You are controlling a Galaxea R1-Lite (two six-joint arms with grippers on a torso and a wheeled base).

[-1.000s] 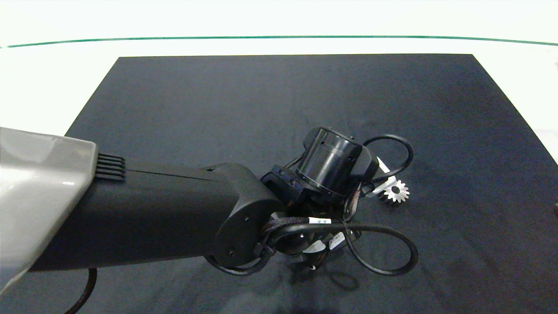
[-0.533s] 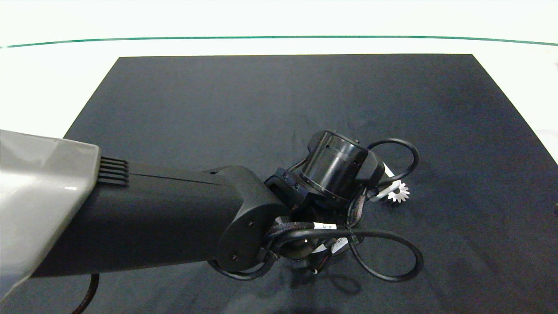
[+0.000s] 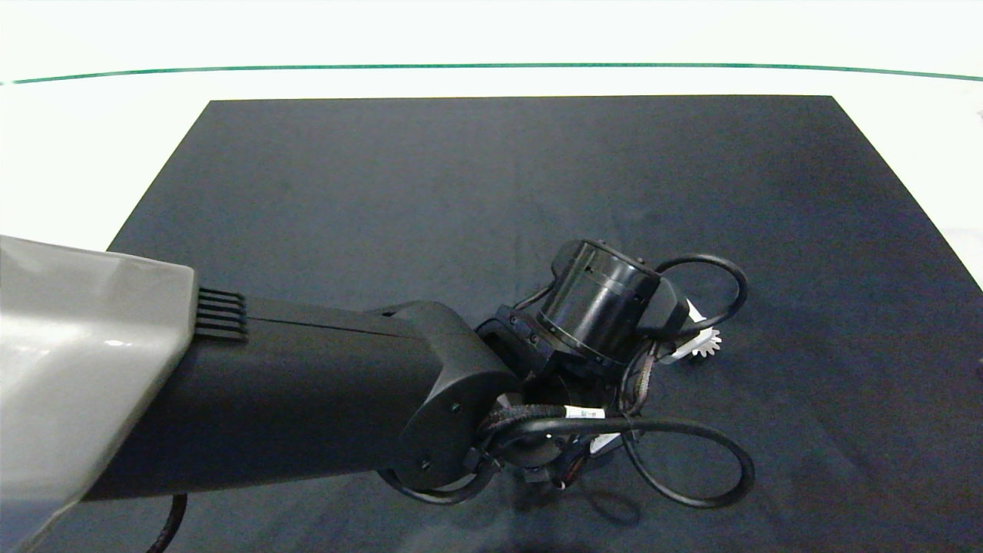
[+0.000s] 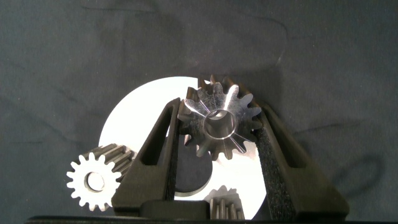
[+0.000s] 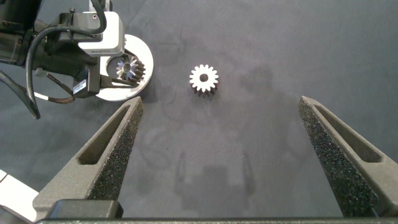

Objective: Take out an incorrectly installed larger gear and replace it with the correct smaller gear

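Note:
The smaller gear (image 4: 221, 121), silver with sharp teeth, sits between my left gripper's (image 4: 217, 109) two dark fingers, which are shut on its sides above a round white base disc (image 4: 137, 106). Two small silver gears (image 4: 93, 180) (image 4: 225, 210) stand on that disc. The larger gear (image 5: 203, 79) lies loose on the black mat beside the disc (image 5: 142, 50). In the head view it (image 3: 706, 342) peeks out past the left wrist, which hides the fingers and the disc. My right gripper (image 5: 219, 102) hovers wide open over the mat, apart from the loose gear.
A black mat (image 3: 491, 177) covers the white table. The left arm's looping black cables (image 3: 691, 461) hang low over the mat near the disc. The left wrist camera housing (image 5: 93, 37) stands over the disc.
The left arm has shifted slightly toward the near right of the mat, covering more of the loose larger gear in the head view.

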